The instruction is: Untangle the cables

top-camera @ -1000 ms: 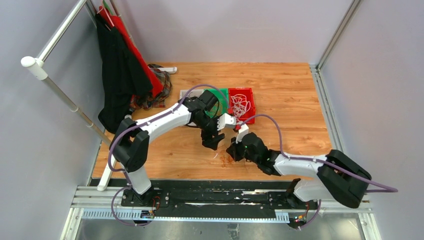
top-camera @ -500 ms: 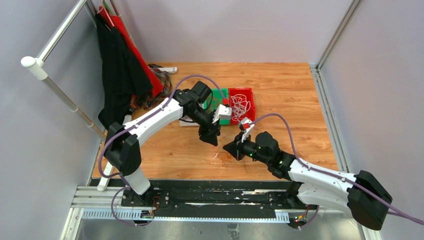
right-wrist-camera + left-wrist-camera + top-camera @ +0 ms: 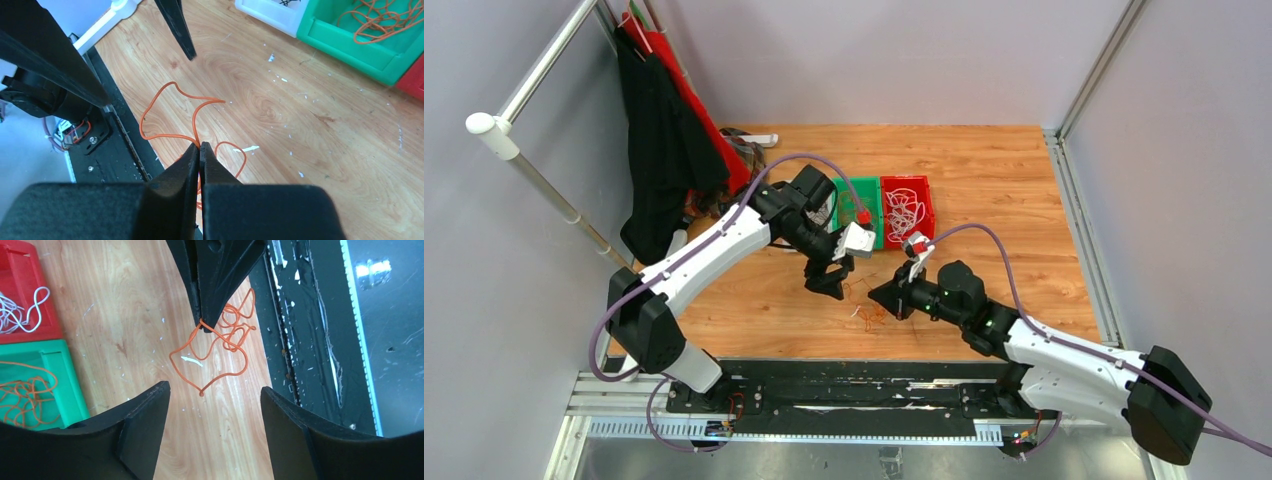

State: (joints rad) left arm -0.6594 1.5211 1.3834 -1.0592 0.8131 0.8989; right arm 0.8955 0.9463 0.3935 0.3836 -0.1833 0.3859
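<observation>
The right gripper (image 3: 200,148) has its fingers pressed together on an orange wire (image 3: 167,112), pinching it at a bend low in the middle of the right wrist frame. From that pinch the wire's loops spread toward the upper left of that frame, over the wooden table (image 3: 310,115). The left gripper (image 3: 215,390) hangs above with its fingers spread wide and nothing between them. In its own view the wire sits in the centre, just above the gap. The wire's long line runs from the pinch at the top down to a pointed bend near the fingertips. So the left arm is nearer the free loops, and I judge its move is straight down onto that lower bend. Whether this is one strand or two knotted together is hard to tell.
</observation>
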